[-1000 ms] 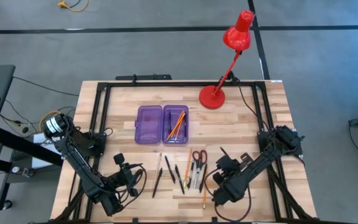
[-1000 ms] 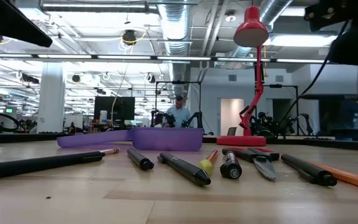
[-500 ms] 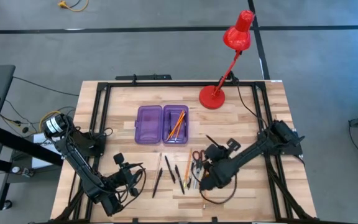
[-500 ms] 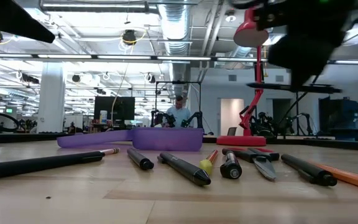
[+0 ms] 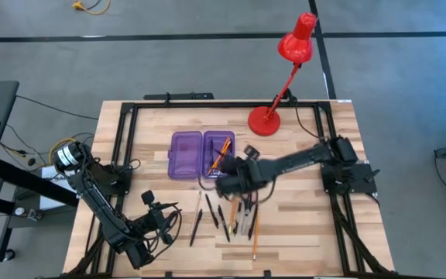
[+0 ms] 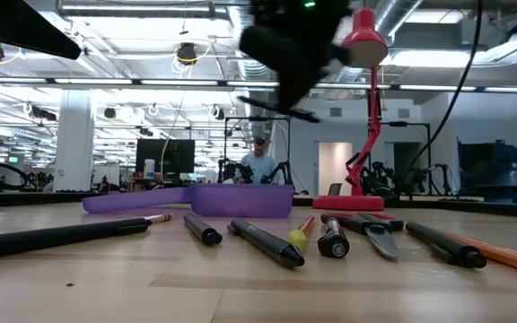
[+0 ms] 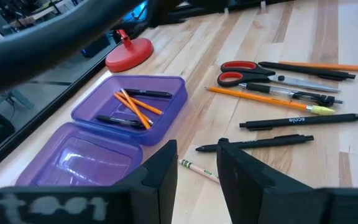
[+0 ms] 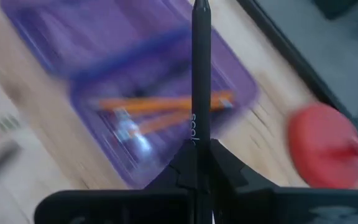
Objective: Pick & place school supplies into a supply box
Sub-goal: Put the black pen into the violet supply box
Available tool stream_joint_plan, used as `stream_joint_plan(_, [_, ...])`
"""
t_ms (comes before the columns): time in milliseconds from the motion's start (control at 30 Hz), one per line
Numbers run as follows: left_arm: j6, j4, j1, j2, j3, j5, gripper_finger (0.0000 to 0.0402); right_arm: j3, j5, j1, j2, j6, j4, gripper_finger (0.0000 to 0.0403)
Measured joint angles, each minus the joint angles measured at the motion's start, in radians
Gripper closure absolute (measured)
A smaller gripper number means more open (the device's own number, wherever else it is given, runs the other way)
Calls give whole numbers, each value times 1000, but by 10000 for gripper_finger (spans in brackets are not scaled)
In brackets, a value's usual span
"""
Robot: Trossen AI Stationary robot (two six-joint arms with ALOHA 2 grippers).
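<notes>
While the left gripper [image 5: 147, 203] waits raised over the table's near-left part, fingers [image 7: 160, 168] parted with nothing between them, the right gripper [image 5: 224, 184] is stretched across the table to the near edge of the case [image 5: 201, 155], clamped tight on a black pen [image 8: 199, 81] that juts forward over the case's right half. That half already contains two orange pencils [image 7: 134, 107] and dark pens; the left half [image 7: 82, 158] shows nothing inside. Remaining supplies lie loose on the table [image 5: 300, 225] just in front of the case: red-handled scissors [image 7: 244, 71], several black pens [image 7: 303, 120] and orange pencils [image 5: 255, 232], roughly parallel, a few touching. A red lamp [image 5: 281, 77] stands on its round base beyond the case, toward the far right. Surface is pale wood planking bordered by a black frame [image 5: 207, 104]. Beyond the table (low view) lies an open workshop with exposed ducts, strip lights and monitors; a person [image 6: 258, 161] sits far back.
</notes>
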Motion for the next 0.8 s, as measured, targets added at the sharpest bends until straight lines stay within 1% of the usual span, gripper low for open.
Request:
stream_joint_plan(67, [-1,0,0,0,0,0,301,0,-50,-40,0,-60,106,402])
stream_joint_plan(167, [-1,0,0,0,0,1,301,0,-111,-93,0,-86,195,402])
stream_joint_plan(367, [-1,0,0,0,0,1,301,0,-166,-155,0,-105,274,402])
stream_joint_plan(600, [-1,0,0,0,0,1,301,-1,-232,-191,0,-105,297,402])
stream_joint_plan(667, [-1,0,0,0,0,1,301,-1,-258,-203,20,-104,328,402])
stream_joint_plan(767, [-1,1,0,0,0,2,301,-6,-312,-225,50,-97,321,399])
stream_joint_plan(800, [-1,3,0,0,0,4,301,0,-314,-230,71,-97,358,399])
